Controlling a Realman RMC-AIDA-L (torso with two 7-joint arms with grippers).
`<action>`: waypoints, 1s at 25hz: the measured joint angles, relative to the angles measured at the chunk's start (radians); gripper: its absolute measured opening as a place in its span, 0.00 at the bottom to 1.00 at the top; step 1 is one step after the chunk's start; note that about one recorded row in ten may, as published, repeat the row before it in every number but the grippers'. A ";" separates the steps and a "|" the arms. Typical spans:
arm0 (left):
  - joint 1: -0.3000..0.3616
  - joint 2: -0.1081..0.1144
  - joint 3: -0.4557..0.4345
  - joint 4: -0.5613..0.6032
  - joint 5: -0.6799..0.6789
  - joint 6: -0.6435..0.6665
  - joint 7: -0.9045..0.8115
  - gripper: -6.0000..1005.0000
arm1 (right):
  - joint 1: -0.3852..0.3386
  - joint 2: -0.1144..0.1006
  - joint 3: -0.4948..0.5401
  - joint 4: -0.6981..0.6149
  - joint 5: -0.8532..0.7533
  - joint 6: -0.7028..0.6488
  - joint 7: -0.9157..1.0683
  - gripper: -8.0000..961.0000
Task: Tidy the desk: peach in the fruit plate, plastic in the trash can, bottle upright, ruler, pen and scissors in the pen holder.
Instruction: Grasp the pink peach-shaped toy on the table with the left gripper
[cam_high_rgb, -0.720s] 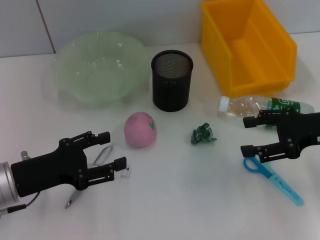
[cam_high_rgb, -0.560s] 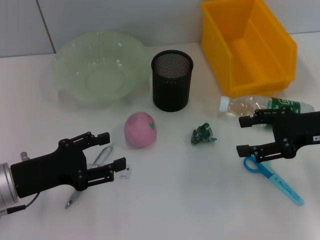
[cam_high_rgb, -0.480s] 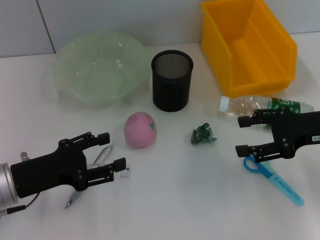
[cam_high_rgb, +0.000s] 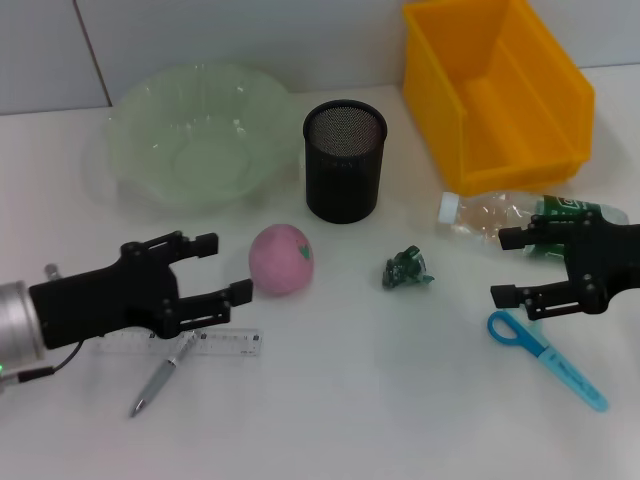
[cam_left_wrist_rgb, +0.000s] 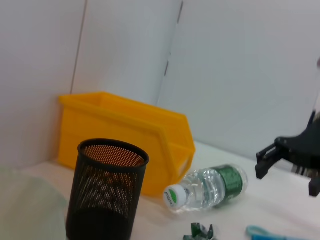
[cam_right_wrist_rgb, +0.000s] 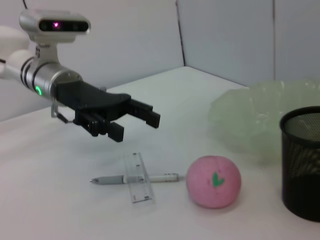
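The pink peach (cam_high_rgb: 281, 259) (cam_right_wrist_rgb: 213, 181) lies on the table, just right of my open left gripper (cam_high_rgb: 225, 267) (cam_right_wrist_rgb: 135, 120). A clear ruler (cam_high_rgb: 190, 345) (cam_right_wrist_rgb: 137, 177) and a silver pen (cam_high_rgb: 160, 378) (cam_right_wrist_rgb: 135, 178) lie under and in front of that gripper. The green plastic scrap (cam_high_rgb: 407, 268) (cam_left_wrist_rgb: 200, 232) sits mid-table. A bottle (cam_high_rgb: 520, 213) (cam_left_wrist_rgb: 207, 187) lies on its side by my open right gripper (cam_high_rgb: 505, 266) (cam_left_wrist_rgb: 290, 157). Blue scissors (cam_high_rgb: 548, 358) lie in front of it. The black mesh pen holder (cam_high_rgb: 343, 160) (cam_left_wrist_rgb: 107, 190) and the green fruit plate (cam_high_rgb: 190, 135) (cam_right_wrist_rgb: 250, 117) stand behind.
The yellow bin (cam_high_rgb: 495, 90) (cam_left_wrist_rgb: 130, 135) serving as trash can stands at the back right, close behind the bottle. A white wall runs along the table's far edge.
My left gripper has slid level back from over the ruler and pen toward the peach, uncovering the ruler. My right gripper has drawn slightly to the right.
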 joint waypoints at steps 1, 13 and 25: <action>-0.005 -0.001 0.022 0.021 0.000 -0.014 0.000 0.81 | -0.003 0.000 0.001 -0.004 0.000 0.000 0.001 0.86; -0.100 -0.010 0.301 0.115 -0.039 -0.262 0.043 0.81 | -0.006 -0.001 0.012 -0.010 0.005 0.002 0.005 0.86; -0.127 -0.009 0.432 0.081 -0.107 -0.436 0.087 0.81 | -0.002 -0.002 0.012 -0.010 0.007 0.002 0.014 0.86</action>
